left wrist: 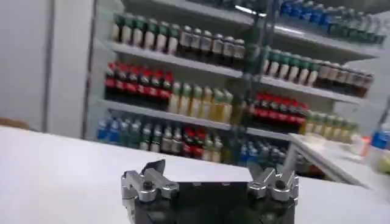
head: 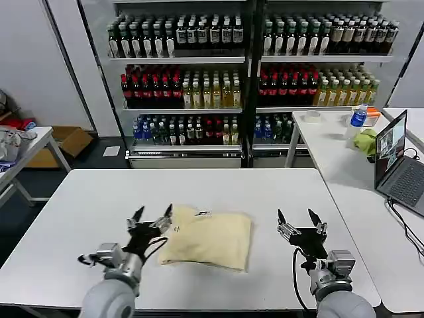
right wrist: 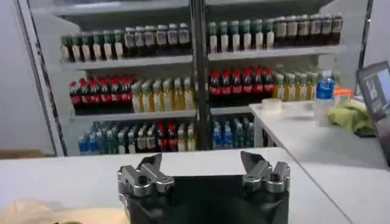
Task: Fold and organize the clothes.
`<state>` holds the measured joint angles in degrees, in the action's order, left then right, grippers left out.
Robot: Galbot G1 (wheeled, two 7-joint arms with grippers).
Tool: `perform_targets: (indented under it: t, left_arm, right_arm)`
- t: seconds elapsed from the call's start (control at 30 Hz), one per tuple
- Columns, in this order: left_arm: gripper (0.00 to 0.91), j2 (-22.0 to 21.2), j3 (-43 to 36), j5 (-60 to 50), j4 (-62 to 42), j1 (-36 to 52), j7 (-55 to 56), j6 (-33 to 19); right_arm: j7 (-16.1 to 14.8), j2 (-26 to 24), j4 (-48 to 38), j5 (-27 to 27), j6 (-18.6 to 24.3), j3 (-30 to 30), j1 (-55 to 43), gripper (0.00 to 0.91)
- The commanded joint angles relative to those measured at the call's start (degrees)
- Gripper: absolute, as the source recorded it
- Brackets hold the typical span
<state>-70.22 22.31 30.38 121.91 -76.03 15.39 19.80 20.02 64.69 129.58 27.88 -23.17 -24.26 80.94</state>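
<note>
The garment lies folded on the bench. Left gripper at its 9 o'clock, right gripper at 3 o'clock; both jaws wide, empty. Risk: a one-layer pinch could undo the fold.

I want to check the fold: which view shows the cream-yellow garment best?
The head view: the whole garment lies folded on the white table, label visible. The right wrist view catches just a corner; the left wrist view looks past it.

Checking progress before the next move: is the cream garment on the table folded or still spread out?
Folded: the garment lies as a compact padded rectangle with its neck label on top, no sleeves showing.
</note>
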Motion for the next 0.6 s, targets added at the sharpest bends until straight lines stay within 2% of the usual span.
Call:
perform_targets:
  t: [0.03, 0.4, 0.6]
  left_arm:
    - [0.907, 2.08, 9.72, -4.93, 5.74, -8.03, -2.03, -1.24]
    - [0.907, 1.89, 9.44, -5.41, 7.8, -10.23, -3.29, -1.28]
    - [0.907, 2.2, 9.29, -5.53, 8.41, -10.62, -3.5, -1.11]
  right_arm:
    - [-1.28, 1.56, 0.09, -4.86, 4.06, 0.29, 1.24, 0.907]
    - [-2.58, 3.79, 1.12, -6.41, 6.36, -2.16, 4.5, 0.907]
    - [-2.69, 4.43, 2.03, -6.34, 5.59, -3.36, 5.15, 0.907]
